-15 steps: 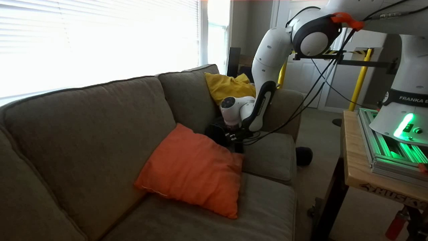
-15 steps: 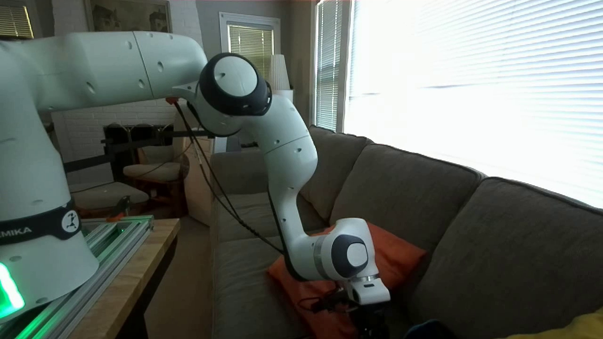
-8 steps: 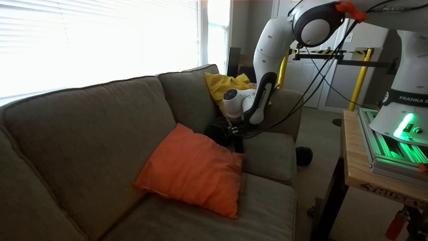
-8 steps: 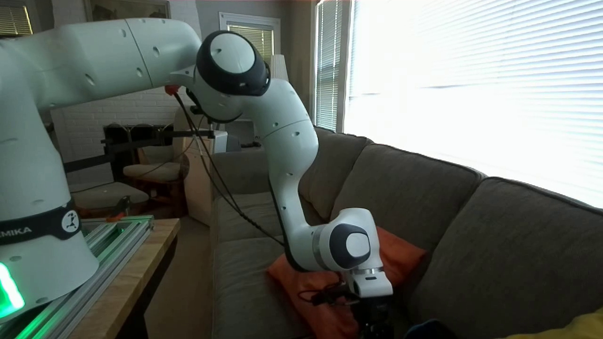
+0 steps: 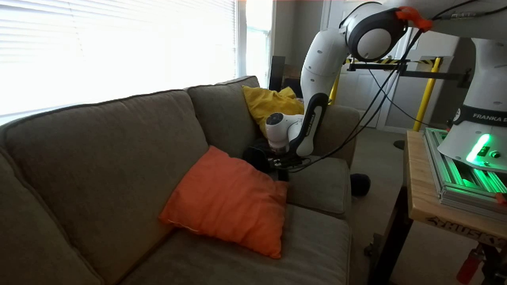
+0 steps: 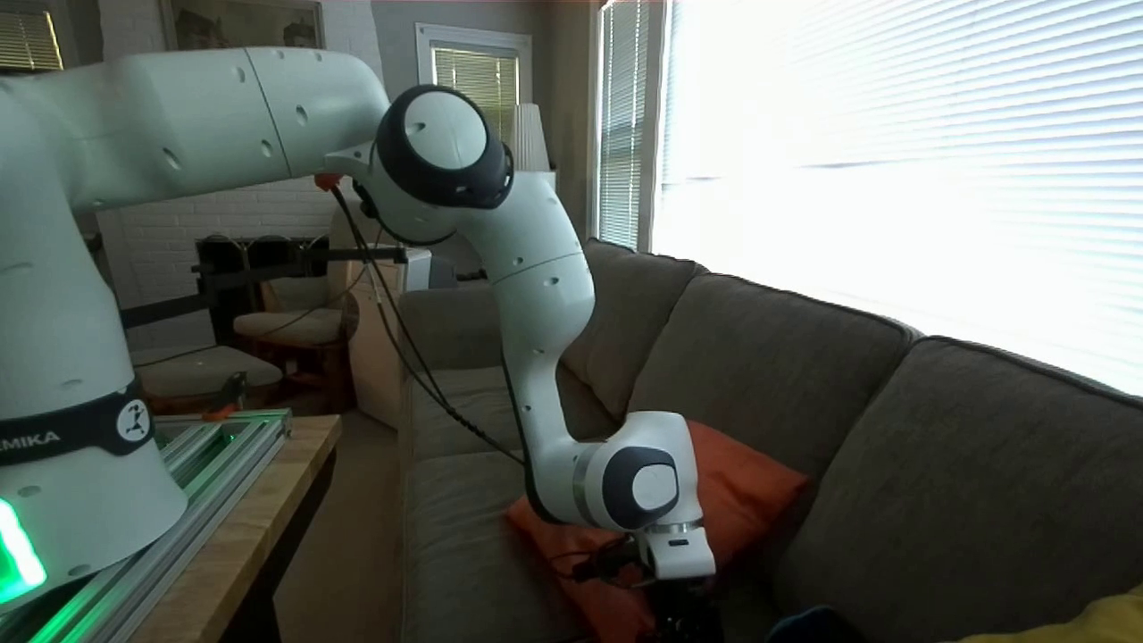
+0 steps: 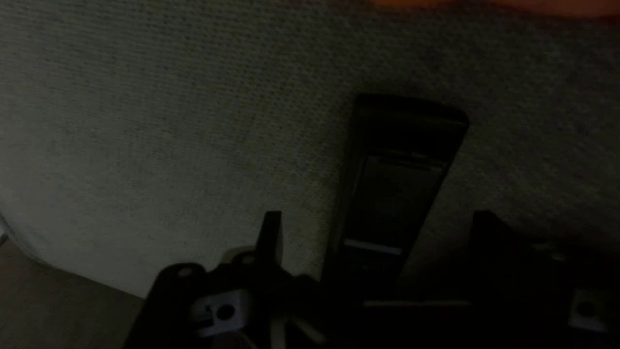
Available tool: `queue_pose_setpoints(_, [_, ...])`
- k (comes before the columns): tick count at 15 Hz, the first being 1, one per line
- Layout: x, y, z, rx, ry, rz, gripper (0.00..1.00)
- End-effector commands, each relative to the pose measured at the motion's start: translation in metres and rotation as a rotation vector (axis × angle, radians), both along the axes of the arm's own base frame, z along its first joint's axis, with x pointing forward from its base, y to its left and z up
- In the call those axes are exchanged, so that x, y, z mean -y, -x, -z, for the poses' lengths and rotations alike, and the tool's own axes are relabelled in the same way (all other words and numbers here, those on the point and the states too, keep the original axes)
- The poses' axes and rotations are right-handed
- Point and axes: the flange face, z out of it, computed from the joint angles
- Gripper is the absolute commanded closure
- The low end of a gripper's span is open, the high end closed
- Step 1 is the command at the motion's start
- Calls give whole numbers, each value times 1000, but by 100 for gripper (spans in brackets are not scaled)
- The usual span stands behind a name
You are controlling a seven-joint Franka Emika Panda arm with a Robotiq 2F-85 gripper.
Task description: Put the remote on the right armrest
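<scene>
Remote (image 7: 395, 194) lying on sofa seat (image 7: 193, 160), end effector (image 7: 378, 213) spread

L to R in an ext. view: orange throw pillow (image 5: 225, 202) is resting on the seat; yellow throw pillow (image 5: 273, 103) is leaning at far end; end effector is hanging low, nr the orange one, partly hidden; padded armrest (image 5: 338, 124) is standing behind. Wrist view: fingers (image 7: 269, 237) are standing apart, remote lying btwn w/ gaps both sides.
</scene>
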Motion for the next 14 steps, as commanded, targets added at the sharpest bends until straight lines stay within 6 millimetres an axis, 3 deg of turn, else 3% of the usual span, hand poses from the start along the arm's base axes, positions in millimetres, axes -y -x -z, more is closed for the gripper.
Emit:
queue_pose_setpoints(1, [-2,-6,25,54,-42,-24,0])
queue_pose_setpoints(6, [0,-12,46,66,-68,-51,0])
queue_pose_setpoints(7, [1,-11,34,62,-71,-53,0])
queue_pose_setpoints(8, [2,-11,36,58,-72,-55,10])
queue_pose_setpoints(9, [3,-11,35,58,-73,-55,26])
queue_pose_setpoints(14, [13,-14,32,69,-72,-29,62])
